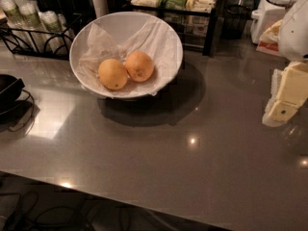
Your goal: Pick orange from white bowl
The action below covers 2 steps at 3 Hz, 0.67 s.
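Observation:
The white bowl (166, 37) stands at the back left of the grey counter, tilted toward me and lined with crinkled white paper. Two round fruits lie side by side in it, touching. Both look like oranges, the right one with deeper pinkish-orange skin. The fruit to its left (112, 74) is more yellow-orange. My gripper (280, 110) is at the right edge of the view, above the counter, well to the right of the bowl and apart from it. It holds nothing that I can see.
A black wire rack with stacked cups (29, 18) stands behind the bowl on the left. A black object (7, 91) sits at the left edge. A shelf of packets (187, 4) and a white appliance (269, 8) line the back. The counter's front edge (120, 198) runs diagonally below.

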{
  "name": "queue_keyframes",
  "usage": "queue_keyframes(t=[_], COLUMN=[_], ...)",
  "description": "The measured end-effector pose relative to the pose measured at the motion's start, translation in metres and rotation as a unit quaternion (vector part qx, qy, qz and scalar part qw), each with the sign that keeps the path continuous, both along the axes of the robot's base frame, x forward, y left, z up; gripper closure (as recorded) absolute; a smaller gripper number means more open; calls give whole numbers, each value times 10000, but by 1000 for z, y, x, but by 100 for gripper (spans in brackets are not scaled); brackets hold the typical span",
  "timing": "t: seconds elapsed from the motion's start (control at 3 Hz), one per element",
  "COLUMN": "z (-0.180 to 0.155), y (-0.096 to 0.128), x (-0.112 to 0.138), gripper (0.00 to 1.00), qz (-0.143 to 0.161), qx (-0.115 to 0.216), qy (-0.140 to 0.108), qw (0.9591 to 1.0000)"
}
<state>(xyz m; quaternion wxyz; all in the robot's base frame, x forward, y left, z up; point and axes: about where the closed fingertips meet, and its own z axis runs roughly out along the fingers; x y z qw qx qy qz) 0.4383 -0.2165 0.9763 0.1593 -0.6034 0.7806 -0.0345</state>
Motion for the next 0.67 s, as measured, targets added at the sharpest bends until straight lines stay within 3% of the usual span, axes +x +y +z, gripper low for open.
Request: queue_keyframes(t=[0.33, 0.67], z=[1, 7], y=[6, 36], x=[7, 31], gripper=[0, 0], qz=[48, 363], qx=[29, 208], qy=[-74, -360], qw=[10000, 9985])
